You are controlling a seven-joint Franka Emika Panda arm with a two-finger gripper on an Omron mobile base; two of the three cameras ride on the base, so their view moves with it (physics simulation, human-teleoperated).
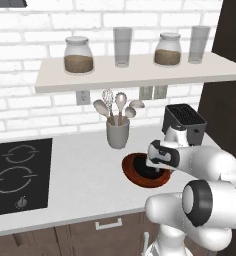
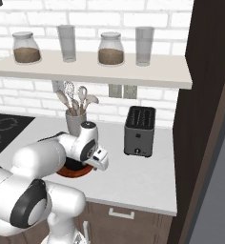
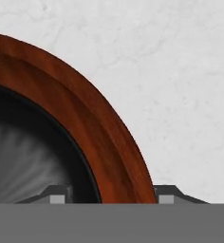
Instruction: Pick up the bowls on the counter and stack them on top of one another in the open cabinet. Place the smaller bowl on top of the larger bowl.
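Pincer (image 3: 108, 199) is down at the rim of the red bowl (image 1: 140, 179). In the hand view one fingertip (image 3: 57, 195) sits inside the rim, over the dark interior, and the other sits outside it, over the pale table (image 3: 180, 95). The rim wall runs up between the two tips, so the jaws straddle it.

Jaws are apart with the rim in the gap. No pad is visibly pressed on the wood, so the grip has not closed yet.

Position of task things: the red bowl stands on the table toward its right end, in front of the utensil cup (image 1: 118, 132) and to the left front of the toaster (image 1: 184, 121). The black bowl (image 1: 142, 167) appears to lie inside the red one: the dark glossy surface inside the rim in the hand view fits that, though the wrist hides most of it in both base views. Both bowls are still on the table, not in the cabinet (image 2: 209, 105).

Key relation: the rim lies directly between the fingers, crossing the line between them roughly square-on. No sideways correction looks needed; closing should pinch the wall.

Cabinet is the open shelf on the wall above the table, well apart from the bowls. The carry would go upward and back toward the wall.

Risk, as judged: a one-sided rim pinch may let the shallow bowl tilt on lifting, and the black bowl inside may slide.
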